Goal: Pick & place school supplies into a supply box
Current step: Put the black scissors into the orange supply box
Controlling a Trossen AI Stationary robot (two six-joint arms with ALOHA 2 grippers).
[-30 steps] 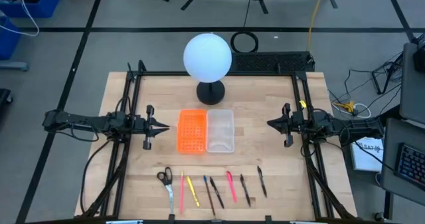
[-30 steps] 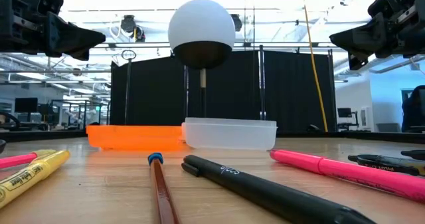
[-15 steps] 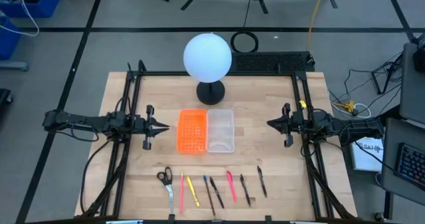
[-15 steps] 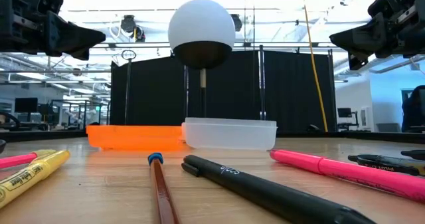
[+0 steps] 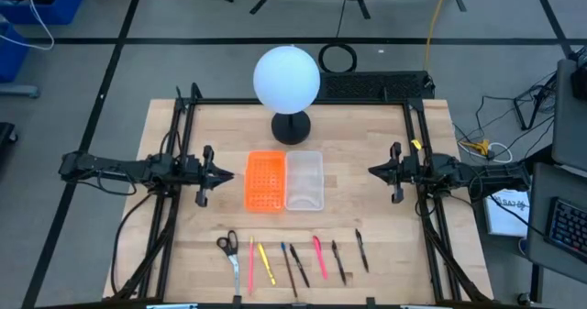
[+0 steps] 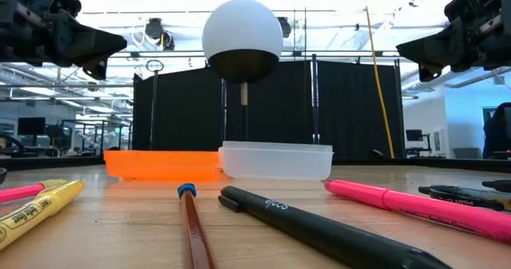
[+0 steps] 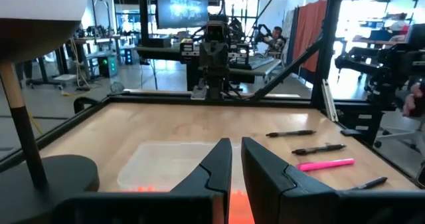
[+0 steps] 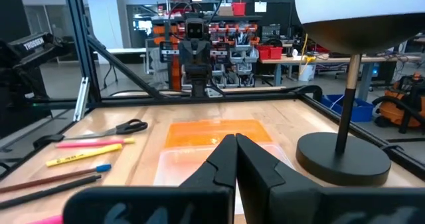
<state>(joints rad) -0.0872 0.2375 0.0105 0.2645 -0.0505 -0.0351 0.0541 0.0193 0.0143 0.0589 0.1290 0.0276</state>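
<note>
Robotics lab — equipment benches [image 8: 219,34], monitors [image 7: 189,1]

High view looks straight down; low view sits level on the tabletop [image 6: 144,221]; wrist views face each other across both trays [image 5: 284,181].

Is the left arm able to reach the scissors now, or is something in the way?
Probably yes. The scissors lie alone at the left end of the row, on the left gripper's side, with bare table between them and nothing over them.
</note>
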